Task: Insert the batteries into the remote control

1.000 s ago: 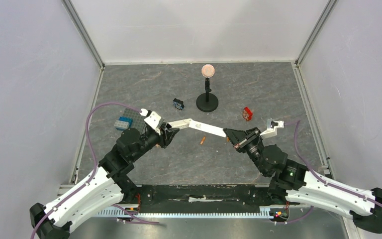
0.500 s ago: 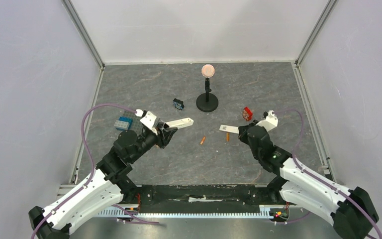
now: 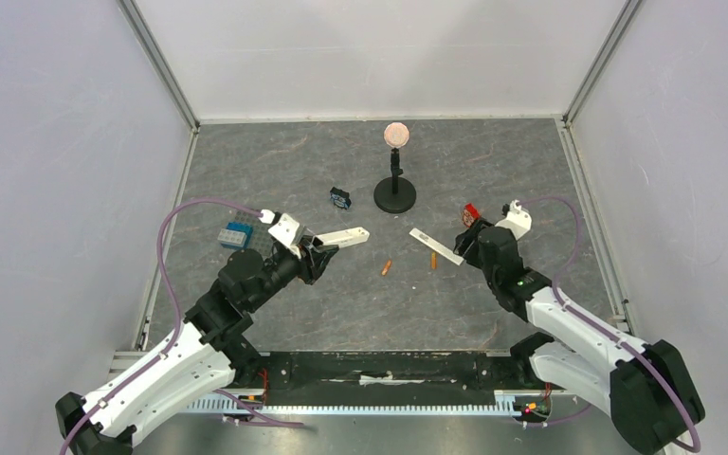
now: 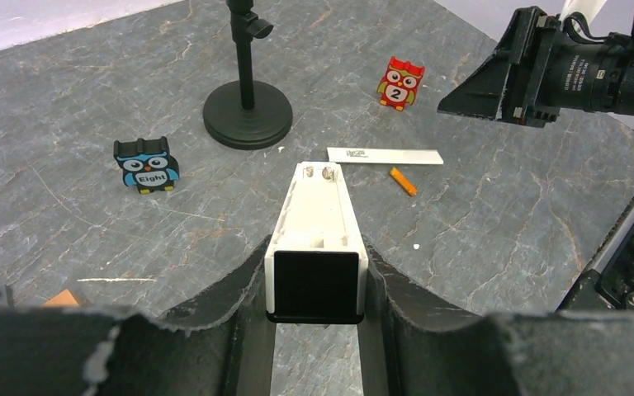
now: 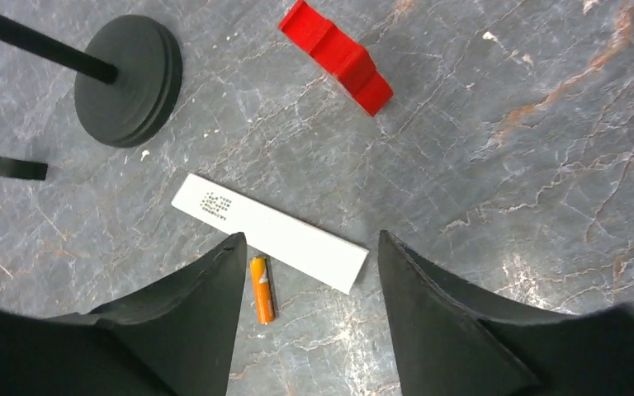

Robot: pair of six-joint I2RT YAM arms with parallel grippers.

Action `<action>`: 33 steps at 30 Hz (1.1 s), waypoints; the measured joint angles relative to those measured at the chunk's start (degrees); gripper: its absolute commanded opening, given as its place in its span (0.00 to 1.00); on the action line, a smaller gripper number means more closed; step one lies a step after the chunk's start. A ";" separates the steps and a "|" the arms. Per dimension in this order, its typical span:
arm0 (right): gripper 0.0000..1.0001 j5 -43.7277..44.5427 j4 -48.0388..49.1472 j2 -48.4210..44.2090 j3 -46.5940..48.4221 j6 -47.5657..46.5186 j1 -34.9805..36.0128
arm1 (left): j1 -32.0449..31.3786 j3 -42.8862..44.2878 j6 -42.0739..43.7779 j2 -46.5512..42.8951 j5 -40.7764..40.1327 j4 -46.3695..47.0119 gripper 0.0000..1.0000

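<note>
Left wrist view, nearest first: the left gripper (image 4: 314, 276) is clamping the remote control (image 4: 318, 210) at its near end, where a black panel is showing. The fingers are pressing both long sides, and the white body is pointing away from the camera. Its battery bay (image 4: 320, 198) is lying open and facing up, and it is holding nothing, just two metal contacts at the far end.

Just beyond the remote's tip, the back cover (image 4: 385, 155) is lying flat on the table (image 4: 91, 223) with one battery (image 4: 403, 181) just beside it. In the right wrist view, the right gripper (image 5: 309, 247) is hovering above that cover, jaws standing apart and carrying nothing. The top view is showing the second battery (image 3: 387, 267) lying between the two arms, apart from the first. Farther back, a black stand (image 4: 246, 111) is standing well apart from all of this.

As I'm reading it, the bay is opened and loading is only beginning. The next move is calling for the right gripper to drop around the battery beside the cover, pinch it across its width and line it up lengthwise with the bay.
</note>
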 measured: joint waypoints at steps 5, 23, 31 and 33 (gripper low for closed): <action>0.74 -3.85 -4.07 -2.21 1.42 -1.95 -0.33 | 0.00 0.04 -0.02 -0.28 0.52 -1.09 0.02; 0.83 -62.99 3.89 -7.52 8.13 -18.49 3.41 | 0.02 8.83 0.66 1.46 36.70 -8.09 0.02; 0.89 -75.87 22.21 -8.98 3.63 -4.81 9.03 | 0.02 9.31 7.69 2.32 49.51 -9.86 0.02; 0.88 -77.35 24.94 -9.18 3.50 -2.49 10.71 | 0.02 9.33 10.14 2.45 51.63 -9.90 0.02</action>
